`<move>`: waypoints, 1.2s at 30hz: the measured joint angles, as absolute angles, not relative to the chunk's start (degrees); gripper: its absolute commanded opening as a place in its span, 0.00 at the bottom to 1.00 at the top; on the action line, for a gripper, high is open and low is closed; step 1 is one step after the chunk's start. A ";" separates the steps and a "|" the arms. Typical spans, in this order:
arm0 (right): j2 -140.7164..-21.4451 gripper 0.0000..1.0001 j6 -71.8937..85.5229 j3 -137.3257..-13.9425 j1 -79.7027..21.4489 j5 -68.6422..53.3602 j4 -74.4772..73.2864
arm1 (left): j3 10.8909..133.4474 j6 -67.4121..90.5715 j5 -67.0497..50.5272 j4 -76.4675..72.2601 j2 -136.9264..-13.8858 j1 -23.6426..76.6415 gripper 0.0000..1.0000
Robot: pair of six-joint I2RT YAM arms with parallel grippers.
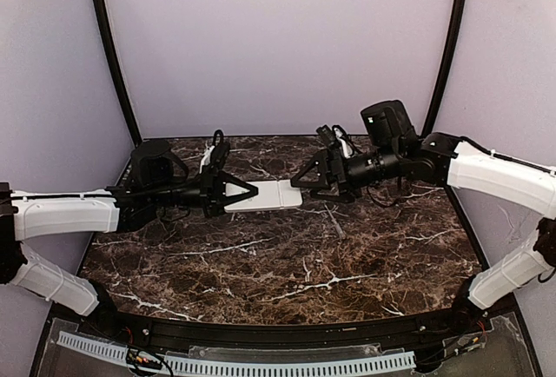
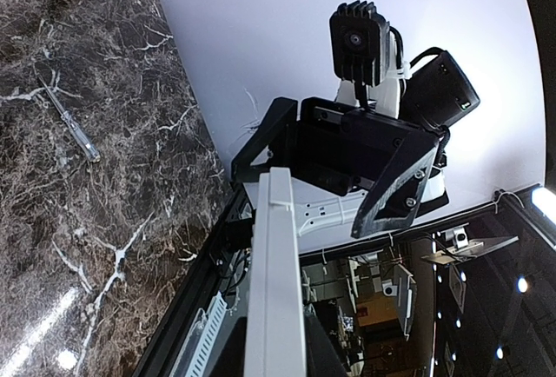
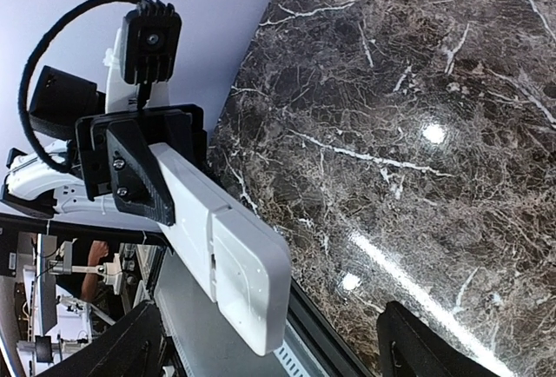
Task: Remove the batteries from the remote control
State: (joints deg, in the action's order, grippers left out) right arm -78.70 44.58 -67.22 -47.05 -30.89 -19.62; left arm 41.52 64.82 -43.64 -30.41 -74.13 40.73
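As fingers (image 1: 245, 188) clamp it, remote control (image 1: 274, 195) points right

Glossy dark brown marble-look table (image 1: 287, 255) with white veins, couple of bright light glares (image 3: 433, 132) on it. Plain pale lavender backdrop walls (image 1: 278, 47) all round, black curved poles (image 1: 109, 47) in the back corners. Dim cluttered lab room (image 2: 373, 307) past the table edge.

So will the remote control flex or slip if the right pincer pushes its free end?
Probably stiff: the remote control juts straight from the left pincer without sagging. It is smooth white plastic, gripped at one end only, so it may pivot or slip. Likely light.
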 measured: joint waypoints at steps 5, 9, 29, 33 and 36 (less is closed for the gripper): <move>-82.13 0.81 43.77 -70.91 -48.73 -28.23 -23.73 | 41.50 64.99 -43.68 -31.64 -75.29 40.73 0.00; -83.94 0.78 43.57 -72.55 -49.82 -26.57 -25.74 | 41.28 65.04 -43.72 -32.23 -75.77 40.73 0.00; -88.18 0.57 41.08 -77.80 -51.11 -22.85 -31.46 | 40.75 65.17 -43.88 -32.82 -76.55 40.71 0.00; -88.18 0.51 40.88 -77.80 -51.24 -22.81 -31.44 | 40.75 65.19 -43.88 -32.91 -76.73 40.71 0.00; -88.18 0.47 40.95 -77.80 -51.29 -22.79 -31.40 | 40.66 65.21 -43.86 -32.91 -76.77 40.73 0.00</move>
